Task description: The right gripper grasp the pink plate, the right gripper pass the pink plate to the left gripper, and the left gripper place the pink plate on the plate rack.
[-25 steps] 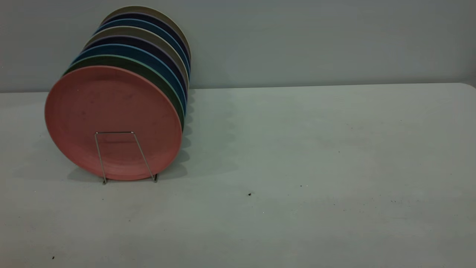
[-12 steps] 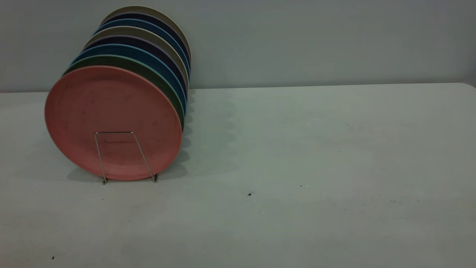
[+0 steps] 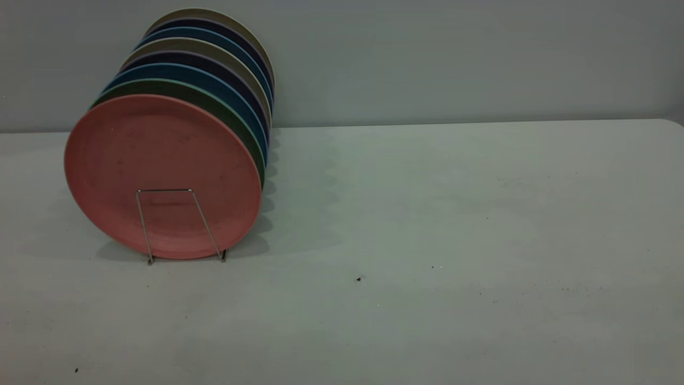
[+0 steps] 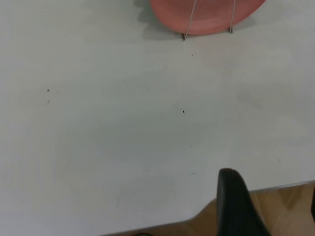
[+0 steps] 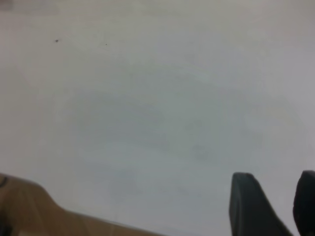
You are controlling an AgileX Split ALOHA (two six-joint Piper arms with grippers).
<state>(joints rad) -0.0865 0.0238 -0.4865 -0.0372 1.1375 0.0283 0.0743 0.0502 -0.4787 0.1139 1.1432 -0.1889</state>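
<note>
"Starting at the left, where was the pink plate (image 3: 160, 155)?" the operator asked.

"It stood on edge in the front slot of the plate rack (image 3: 163, 190). It leaned back on the green plate (image 3: 214, 104) behind it, and a wire loop crossed its lower face. Nothing was holding it. I judged the placement complete."

"And the left gripper (image 4: 270, 184)?"

"It hung over the near edge of the counter (image 3: 427, 214), well apart from the rack. Its fingers were spread and pinched nothing."

"The right gripper (image 5: 273, 179)?"

"It was over bare counter farther right. Its fingers were parted too, and empty."

"What did the remaining step call for?"

"In my judgement, only parking. Procedure: keep both arms low and away from the rack, and do not sweep across the row of plates. The loops were far shorter than the plates, so a light knock could tip the front plate forward. Confirm its lower rim sat behind the loop before release of control."
</note>
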